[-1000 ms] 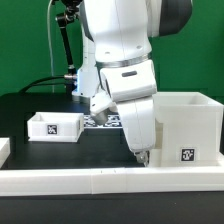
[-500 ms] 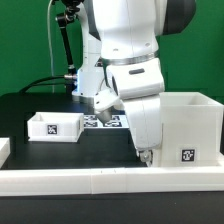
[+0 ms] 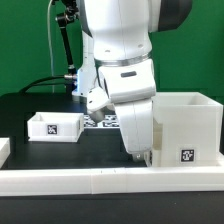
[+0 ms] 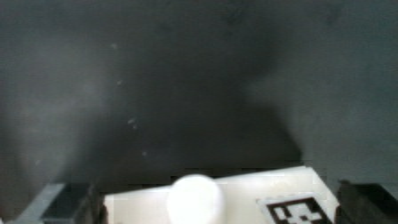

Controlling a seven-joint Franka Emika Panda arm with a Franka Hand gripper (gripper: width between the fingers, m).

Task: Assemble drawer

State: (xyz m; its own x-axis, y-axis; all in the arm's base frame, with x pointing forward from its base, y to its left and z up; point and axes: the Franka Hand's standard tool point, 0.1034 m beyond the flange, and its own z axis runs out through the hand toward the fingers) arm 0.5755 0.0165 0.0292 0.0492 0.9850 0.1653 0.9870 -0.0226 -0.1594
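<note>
Change since half a second ago: the arm's wrist and gripper [image 3: 142,156] have shifted slightly toward the exterior view's left. The housing and the far tray are unmoved.

Exterior view only:
- Housing [image 3: 188,126]: tall white open-topped cube at the exterior view's right, standing upright on the black table [image 3: 40,155], with a square tag low on its near face.
- Second tray [image 3: 55,126]: small white box with a tag on its near wall, at the exterior view's left, well apart from the gripper.
- Marker board [image 3: 98,121]: partly visible behind the arm.
- Rail [image 3: 60,180]: long and low, lying along the near edge.
- Gripper: low, just beside the housing's left wall. The arm hides whatever lies under it.

Wrist view only:
- Knobbed tray [image 4: 249,195]: white, with a rounded knob [image 4: 194,189] and a black-and-white tag [image 4: 302,212]. It lies between the dark fingertips [image 4: 54,203].
- Gripper state: fingers spread wide, one on each side of the tray, with a thin dark gap beside each. The view is blurred.
</note>
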